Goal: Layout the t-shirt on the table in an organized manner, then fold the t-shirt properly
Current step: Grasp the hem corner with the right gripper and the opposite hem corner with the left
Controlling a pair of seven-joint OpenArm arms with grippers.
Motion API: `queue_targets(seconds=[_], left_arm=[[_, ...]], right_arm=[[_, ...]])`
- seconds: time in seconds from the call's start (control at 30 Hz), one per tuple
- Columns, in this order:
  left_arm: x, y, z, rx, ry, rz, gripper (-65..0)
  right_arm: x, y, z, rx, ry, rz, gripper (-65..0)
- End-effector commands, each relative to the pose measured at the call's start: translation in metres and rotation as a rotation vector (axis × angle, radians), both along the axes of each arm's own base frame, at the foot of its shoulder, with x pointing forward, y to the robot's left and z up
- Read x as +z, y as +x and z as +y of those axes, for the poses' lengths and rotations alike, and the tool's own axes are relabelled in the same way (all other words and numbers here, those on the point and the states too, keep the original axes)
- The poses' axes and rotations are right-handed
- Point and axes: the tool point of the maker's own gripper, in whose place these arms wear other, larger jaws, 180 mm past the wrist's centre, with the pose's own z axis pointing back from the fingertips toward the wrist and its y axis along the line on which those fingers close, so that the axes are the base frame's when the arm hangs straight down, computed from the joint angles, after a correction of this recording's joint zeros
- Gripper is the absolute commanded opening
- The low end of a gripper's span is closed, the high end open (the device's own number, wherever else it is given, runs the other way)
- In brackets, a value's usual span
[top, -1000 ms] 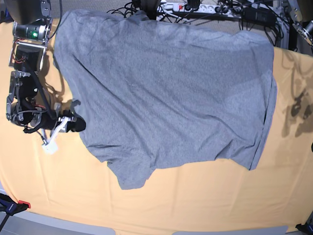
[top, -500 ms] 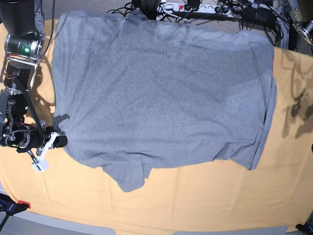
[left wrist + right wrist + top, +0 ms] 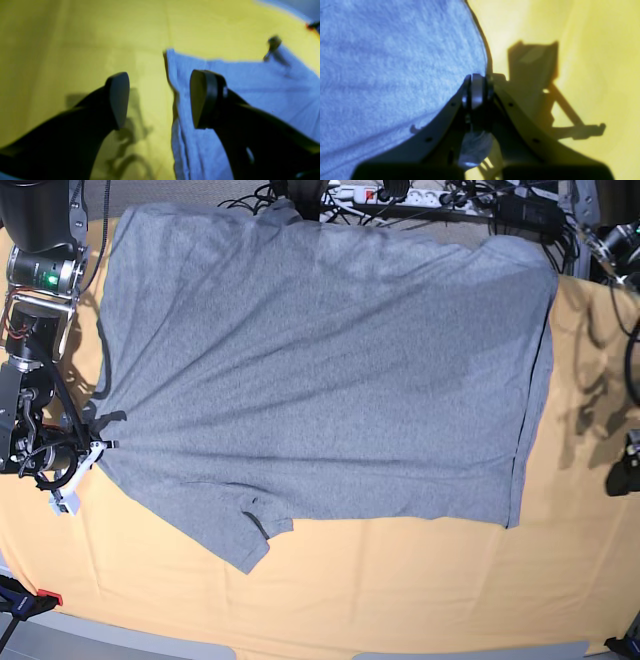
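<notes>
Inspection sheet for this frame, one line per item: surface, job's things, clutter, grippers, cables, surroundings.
Surface: table under a yellow-orange cloth, faintly creased.
Job's things: grey t-shirt spread flat and unfolded, wrinkled; one sleeve juts toward the near edge; no lettering shows.
Clutter: nothing seen on the cloth.
Grippers: right gripper shut on the t-shirt's edge; left gripper open, empty, above the shirt's opposite edge.
Cables: tangle with a power strip behind the far edge.
Surroundings: grey floor below the near edge.

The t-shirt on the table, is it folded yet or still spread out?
Spread out: the t-shirt lies as one flat layer across the table, one sleeve sticking out.
</notes>
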Motion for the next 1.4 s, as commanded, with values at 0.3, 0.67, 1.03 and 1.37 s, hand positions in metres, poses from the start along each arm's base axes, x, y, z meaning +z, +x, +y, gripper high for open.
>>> queue_targets(seconds=[0.3, 0.67, 1.03, 1.37], left_arm=[[0.021, 0.050, -0.019, 0.012, 0.176, -0.107, -25.7], [0.029, 0.077, 0.004, 0.168, 0.442, -0.047, -26.0], [-0.063, 0.090, -0.018, 0.105, 0.194, 0.049, -26.0], [-0.105, 0.096, -0.049, 0.089, 0.075, 0.074, -26.0]], right_arm=[[0.036, 0.021, -0.019, -0.017, -0.001, -0.127, -33.5], [0.055, 0.020, -0.053, -0.047, -0.053, -0.174, -33.5], [0.056, 0.020, -0.055, -0.050, -0.056, -0.176, -33.5], [0.057, 0.020, -0.055, -0.050, -0.056, -0.176, -33.5]])
